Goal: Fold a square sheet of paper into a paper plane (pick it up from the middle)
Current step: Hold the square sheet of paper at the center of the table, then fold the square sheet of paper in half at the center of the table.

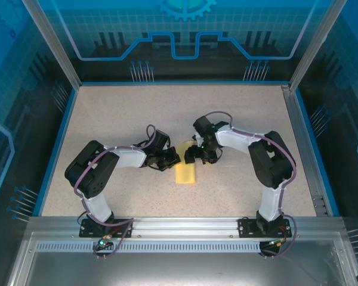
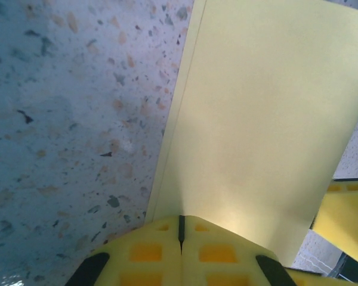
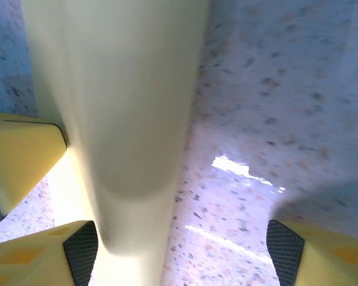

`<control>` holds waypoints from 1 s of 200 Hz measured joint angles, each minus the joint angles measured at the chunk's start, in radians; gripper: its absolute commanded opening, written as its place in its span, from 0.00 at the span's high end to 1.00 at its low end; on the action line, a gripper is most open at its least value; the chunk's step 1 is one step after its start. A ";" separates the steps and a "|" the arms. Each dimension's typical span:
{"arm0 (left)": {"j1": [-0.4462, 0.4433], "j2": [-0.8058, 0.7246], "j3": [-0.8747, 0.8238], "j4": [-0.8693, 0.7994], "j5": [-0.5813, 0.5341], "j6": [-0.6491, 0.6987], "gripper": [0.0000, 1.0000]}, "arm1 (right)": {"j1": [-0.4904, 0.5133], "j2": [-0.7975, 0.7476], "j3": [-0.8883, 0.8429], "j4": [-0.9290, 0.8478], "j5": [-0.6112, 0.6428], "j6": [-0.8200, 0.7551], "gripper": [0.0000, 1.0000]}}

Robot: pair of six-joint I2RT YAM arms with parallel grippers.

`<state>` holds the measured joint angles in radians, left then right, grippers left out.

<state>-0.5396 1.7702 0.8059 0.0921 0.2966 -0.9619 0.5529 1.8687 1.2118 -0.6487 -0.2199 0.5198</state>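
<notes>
- My left gripper (image 2: 180, 235) — jaws clenched, tips touching the folded yellow paper sheet (image 1: 185, 173).
- My right gripper (image 3: 182, 244) — jaws released, straddling the sheet's raised fold.

A robotics lab cell: a speckled table (image 1: 179, 113) walled by blue circuit-pattern panels (image 1: 185, 36) and aluminium framing (image 1: 179, 225).

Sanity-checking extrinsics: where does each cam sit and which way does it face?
Top external: above and behind the bases, looking down on the table; left arm and right arm show, meeting at the yellow paper.
Left wrist: on the left arm, facing down past the shut left gripper at the paper.
Right wrist: on the right arm, facing down through the open right gripper at the paper.
Shared: all three see the paper and table.
</notes>
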 measured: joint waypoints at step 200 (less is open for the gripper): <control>0.000 0.002 0.003 -0.004 0.000 0.003 1.00 | -0.063 -0.002 -0.234 0.386 -0.320 0.079 1.00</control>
<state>-0.5396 1.7721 0.8089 0.0879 0.2966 -0.9592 0.4896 1.8668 0.9775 -0.2626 -0.5400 0.5983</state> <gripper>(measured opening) 0.051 0.042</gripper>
